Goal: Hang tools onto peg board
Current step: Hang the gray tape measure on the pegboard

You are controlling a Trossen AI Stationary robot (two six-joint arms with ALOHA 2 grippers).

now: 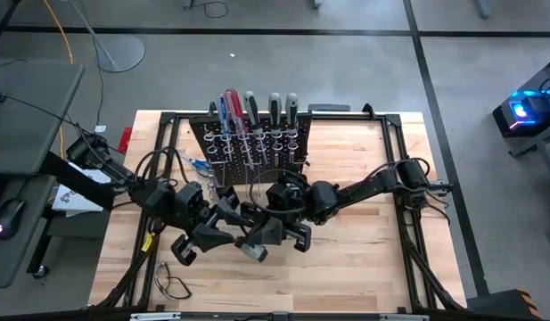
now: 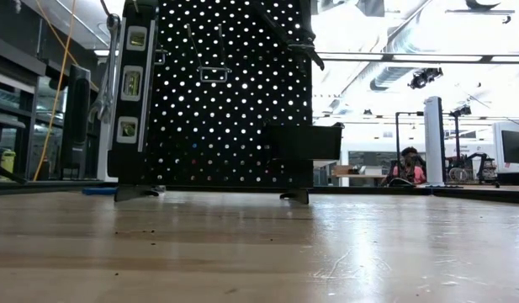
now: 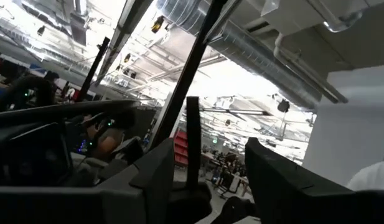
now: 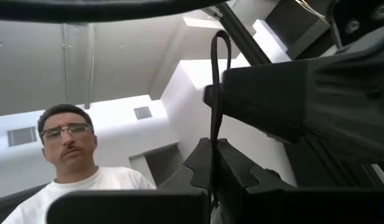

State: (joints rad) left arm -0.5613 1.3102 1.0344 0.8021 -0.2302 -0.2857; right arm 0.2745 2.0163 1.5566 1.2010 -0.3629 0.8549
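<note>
The black peg board (image 1: 252, 147) (image 2: 225, 93) stands upright at the table's far middle, with several screwdrivers (image 1: 248, 107) stuck in its row of rings. In front of it my two grippers meet in the air, both tilted upward. My right gripper (image 4: 213, 168) (image 1: 283, 223) is shut on a thin dark tool (image 4: 214, 99) with a looped top end. My left gripper (image 3: 210, 180) (image 1: 248, 239) is open, and a thin dark bar (image 3: 193, 143) stands between its fingers. Whether it touches them I cannot tell. My right gripper pinches the thin dark tool's lower part (image 4: 213, 149) between its two shut fingers. The fingers come from below, slanting upward. The tool rises upright out of them, its looped end (image 4: 220, 43) uppermost, lifted clear of the table.
Clear safety glasses (image 1: 172, 283) lie near the table's front left. Blue-handled scissors (image 1: 196, 165) lie left of the board. A small black box (image 2: 301, 143) sits at the board's right side. A spirit level (image 2: 133, 84) and a wrench (image 2: 108, 67) hang at its left edge. A person (image 4: 73, 162) shows beyond the table.
</note>
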